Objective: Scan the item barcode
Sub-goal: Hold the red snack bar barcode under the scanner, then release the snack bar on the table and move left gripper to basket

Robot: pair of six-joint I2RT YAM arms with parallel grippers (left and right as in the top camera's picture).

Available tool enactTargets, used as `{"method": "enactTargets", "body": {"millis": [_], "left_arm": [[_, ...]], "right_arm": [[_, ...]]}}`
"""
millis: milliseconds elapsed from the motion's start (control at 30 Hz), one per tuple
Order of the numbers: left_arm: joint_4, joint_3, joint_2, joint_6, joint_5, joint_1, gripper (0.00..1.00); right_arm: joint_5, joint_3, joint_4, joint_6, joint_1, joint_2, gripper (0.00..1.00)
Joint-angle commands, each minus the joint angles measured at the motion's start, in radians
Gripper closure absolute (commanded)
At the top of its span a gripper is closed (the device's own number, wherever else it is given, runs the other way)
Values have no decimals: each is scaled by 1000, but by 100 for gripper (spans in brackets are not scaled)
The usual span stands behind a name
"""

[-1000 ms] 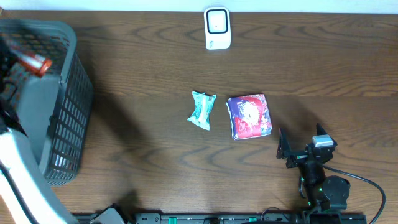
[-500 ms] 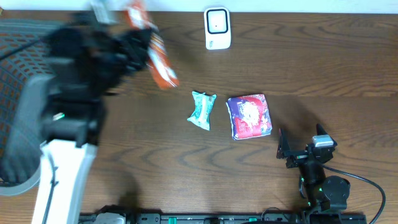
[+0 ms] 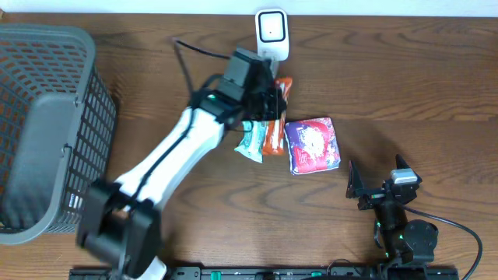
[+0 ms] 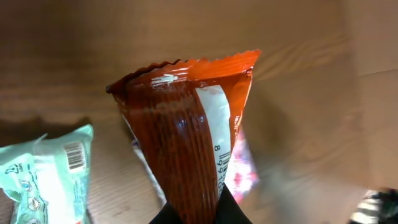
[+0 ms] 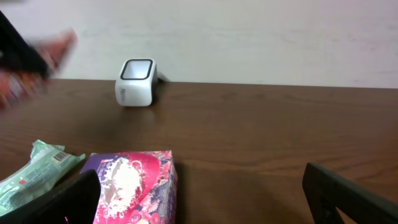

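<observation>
L gripper was clamped on the orange packet, barcode visible, near the scanner. R gripper sat w/ jaws wide apart, empty.

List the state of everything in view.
Orange packet: held off the table, near the scanner, barcode showing in the wrist view.
Left fingers: shut on orange packet.
Right fingers: open, holding nothing.
Scanner: standing at the far edge.
Green packet: lying on the table.
Purple pack: lying flat beside it.
Basket: sitting at the left.
</observation>
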State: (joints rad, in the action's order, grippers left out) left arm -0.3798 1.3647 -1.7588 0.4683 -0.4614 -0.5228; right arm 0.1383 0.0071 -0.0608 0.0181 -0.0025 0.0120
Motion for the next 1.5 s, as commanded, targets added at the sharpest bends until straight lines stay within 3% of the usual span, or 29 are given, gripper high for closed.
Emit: {"method": "enactTargets", "body": {"millis": [0,400,467,600,667,900,1167,1400,1467], "left_arm": [[-1,-2,-76,-26,44,-7,93],[30,-2,-166,-19,108,-7,91],[33,-2,-166,-18,108,-7,85],[37,-2,-166,-18,108,-7,84],[37,-2,-166,-19,108,-7,73],[44,3,-139,-19,108,15,72],[21,5,91,-62,108,155,61],[18,5,378,-105,108,393,60],[17,5,443,-121,108,476,53]], "right_arm": [[2,-2,-4,11,-3,-6,1],[2,-2,-4,11,-3,-6,1],[2,-2,-4,11,-3,-6,1],[2,-2,-4,11,-3,-6,1],[2,-2,-4,11,-3,-6,1],[2,-2,-4,11,-3,-6,1],[2,-2,-4,11,-3,-6,1],[2,-2,-4,11,-3,-6,1],[2,-2,-4,11,-3,-6,1]]}}
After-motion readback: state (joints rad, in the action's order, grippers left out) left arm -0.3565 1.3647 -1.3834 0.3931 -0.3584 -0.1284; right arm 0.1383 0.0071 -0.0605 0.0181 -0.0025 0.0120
